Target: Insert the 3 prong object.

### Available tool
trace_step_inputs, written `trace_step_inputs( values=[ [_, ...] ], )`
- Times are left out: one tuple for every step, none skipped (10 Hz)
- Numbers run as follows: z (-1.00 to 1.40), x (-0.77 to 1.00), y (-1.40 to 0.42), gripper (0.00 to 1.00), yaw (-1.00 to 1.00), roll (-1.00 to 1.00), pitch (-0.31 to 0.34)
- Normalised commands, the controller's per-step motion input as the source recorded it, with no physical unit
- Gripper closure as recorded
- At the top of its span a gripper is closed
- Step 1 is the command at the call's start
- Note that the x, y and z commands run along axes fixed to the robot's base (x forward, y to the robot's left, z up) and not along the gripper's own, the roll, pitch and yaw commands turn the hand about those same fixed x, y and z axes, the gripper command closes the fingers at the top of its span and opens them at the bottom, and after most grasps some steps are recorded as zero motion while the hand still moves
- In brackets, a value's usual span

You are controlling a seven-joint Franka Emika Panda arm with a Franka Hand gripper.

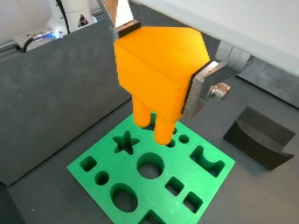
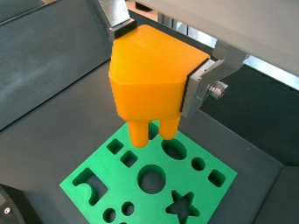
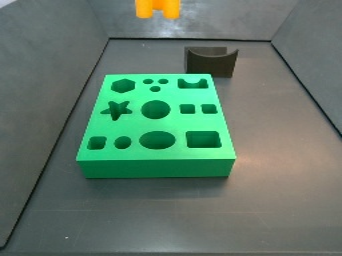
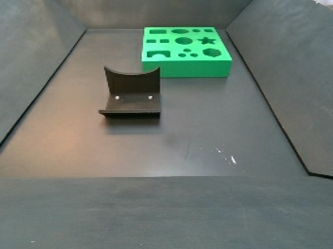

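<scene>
One hand (image 1: 176, 74) grips one 3 prong object (image 1: 158, 66) above one green board (image 1: 152, 175).

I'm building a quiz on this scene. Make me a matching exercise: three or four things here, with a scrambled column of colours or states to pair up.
Things:
1. 3 prong object
2. green board
3. dark grey curved block
4. gripper

States:
A. lies flat on the floor, full of shaped holes
B. shut on the orange piece, above the board
C. orange, prongs pointing down, held in the air
D. stands on the floor apart from the board

Pairs: 1-C, 2-A, 3-D, 4-B
</scene>
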Motion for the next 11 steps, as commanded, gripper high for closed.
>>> trace_step_inputs(
  values=[
    [-0.43,0.07,0.20,1.00,-0.03,0.00,0.033],
    [-0.74,0.12,0.44,1.00,0.00,0.00,0.000],
    [-0.78,0.10,0.72,1.00,0.00,-0.12,0.000],
    [-0.72,0.02,0.89,1.00,0.02,-0.16,-0.091],
    [-0.70,0.00,0.90,1.00,0.05,-0.16,-0.113],
    [-0.71,0.00,0.90,1.00,0.06,-0.15,-0.124],
    [-0.83,-0.02,0.59,1.00,-0.10,-0.08,-0.103],
    [-0.69,0.00,0.20,1.00,-0.82,-0.01,-0.031],
    [-0.52,-0.02,0.09,1.00,-0.94,0.00,0.000],
    [-0.42,-0.01,0.07,1.00,-0.93,0.00,0.000],
    [-0.34,-0.01,0.07,1.00,-0.93,0.00,0.000]
  ],
)
